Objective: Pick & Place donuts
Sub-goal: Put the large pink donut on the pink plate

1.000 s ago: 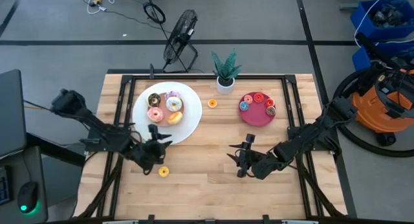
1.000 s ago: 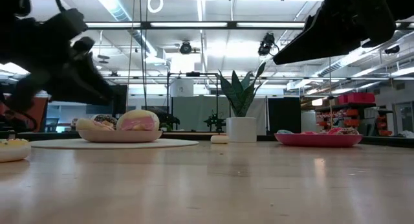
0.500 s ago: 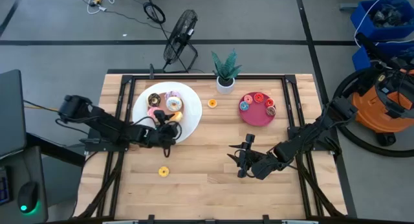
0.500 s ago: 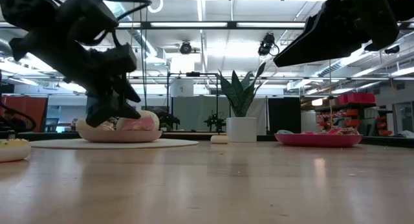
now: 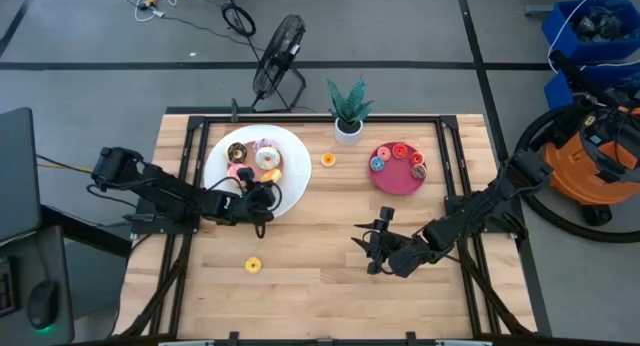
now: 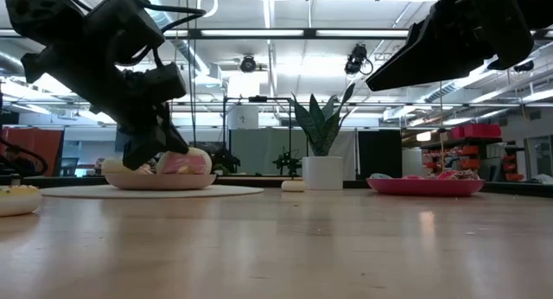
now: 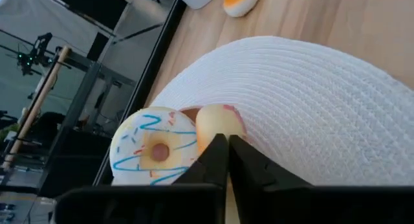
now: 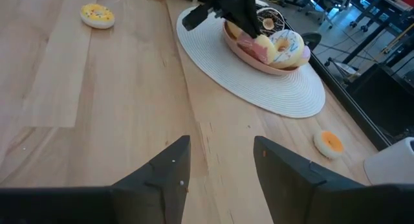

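Left wrist view gave us the closest look: the left pincer (image 7: 223, 153) had its fingers pressed together with nothing between them, tips just in front of a pale yellow donut (image 7: 220, 123) beside a white donut with blue drizzle (image 7: 154, 146) in a pink dish on the woven white placemat (image 7: 323, 107). From above, that pincer (image 5: 262, 194) sat over the near rim of the pink dish, where the larger donuts (image 5: 255, 156) were piled. A small yellow donut (image 5: 253, 265) lay alone on the bench (image 5: 320, 286), nearer than the placemat. The right pincer (image 5: 378, 242) waited over the bare middle of the bench with its fingers apart, holding nothing.

Farther off, an orange donut (image 5: 328, 160) rested near the potted plant (image 5: 348, 111), and several tiny donuts sat on the magenta dish (image 5: 398, 181).

We judged the main risk to be a missed grasp: fingers closed on air beside the pile suggest the tips may have slipped off a rounded donut. Pushing forward while shut could shove the pile across the placemat or roll a donut onto the bench.
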